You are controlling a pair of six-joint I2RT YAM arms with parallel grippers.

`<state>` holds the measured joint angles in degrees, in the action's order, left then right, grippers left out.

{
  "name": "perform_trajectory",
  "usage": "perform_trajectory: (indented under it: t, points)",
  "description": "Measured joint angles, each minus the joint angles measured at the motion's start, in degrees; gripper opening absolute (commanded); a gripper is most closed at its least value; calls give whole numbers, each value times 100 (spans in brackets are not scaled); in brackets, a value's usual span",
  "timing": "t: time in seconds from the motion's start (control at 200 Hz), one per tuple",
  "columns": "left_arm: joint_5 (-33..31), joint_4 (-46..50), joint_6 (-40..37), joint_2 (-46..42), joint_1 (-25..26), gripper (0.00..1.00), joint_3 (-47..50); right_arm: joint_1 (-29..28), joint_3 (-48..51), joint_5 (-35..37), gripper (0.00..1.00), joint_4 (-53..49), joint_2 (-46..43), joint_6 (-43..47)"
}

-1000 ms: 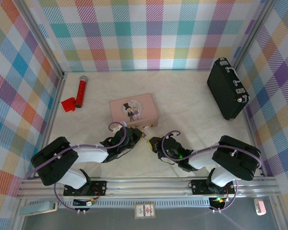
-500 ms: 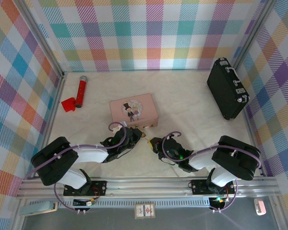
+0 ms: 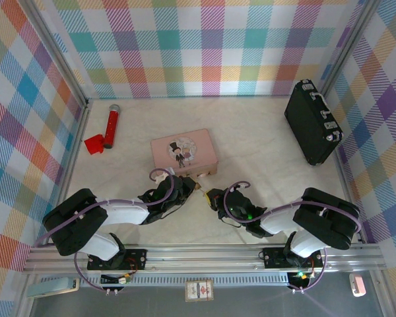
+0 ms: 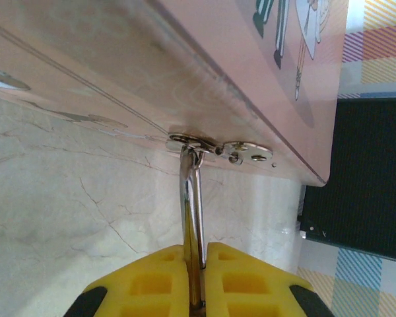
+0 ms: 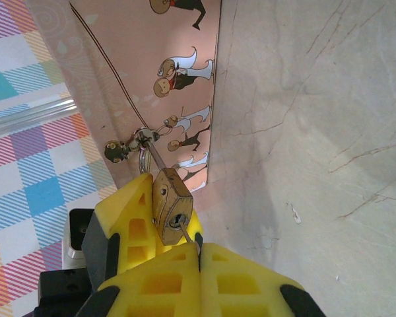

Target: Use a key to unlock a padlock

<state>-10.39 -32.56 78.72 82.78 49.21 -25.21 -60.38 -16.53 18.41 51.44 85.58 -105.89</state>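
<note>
The brass padlock [image 5: 170, 205] hangs by its silver shackle [image 4: 193, 191] from the hasp [image 4: 218, 146] on the front of the pink tin box [image 3: 184, 153]. My left gripper [image 4: 197, 249] is shut on the padlock, which shows edge-on between its yellow fingers [image 5: 129, 218]. The thin key [image 5: 187, 232] has its tip in the keyhole on the padlock's bottom face. My right gripper [image 5: 199, 249] is shut on the key's other end. From above, the two grippers, left [image 3: 188, 187] and right [image 3: 211, 195], meet at the padlock [image 3: 199, 185] just in front of the tin.
A black case [image 3: 312, 122] with silver latches stands at the back right by the wall. A red tube [image 3: 111, 127] and a red scrap [image 3: 94, 144] lie at the back left. Plaid walls close in three sides of the marble-patterned table [image 3: 264, 158].
The right arm has shifted very slightly to the right. The left arm, padlock and tin have not visibly moved.
</note>
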Motion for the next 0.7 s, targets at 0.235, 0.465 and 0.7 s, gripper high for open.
perform_trajectory:
  t: [0.235, 0.465, 0.7]
  points:
    - [0, -63, 33, 50, 44, 0, 0, -33, 0, -4, 0, 28, 101, 0]
    - [-4, -66, 39, 52, 50, 0, 0, -35, 0, 4, 0, -11, 2, 2]
    - [-17, -66, 37, 52, 55, 0, 0, -35, 0, 24, 0, -118, -306, 44]
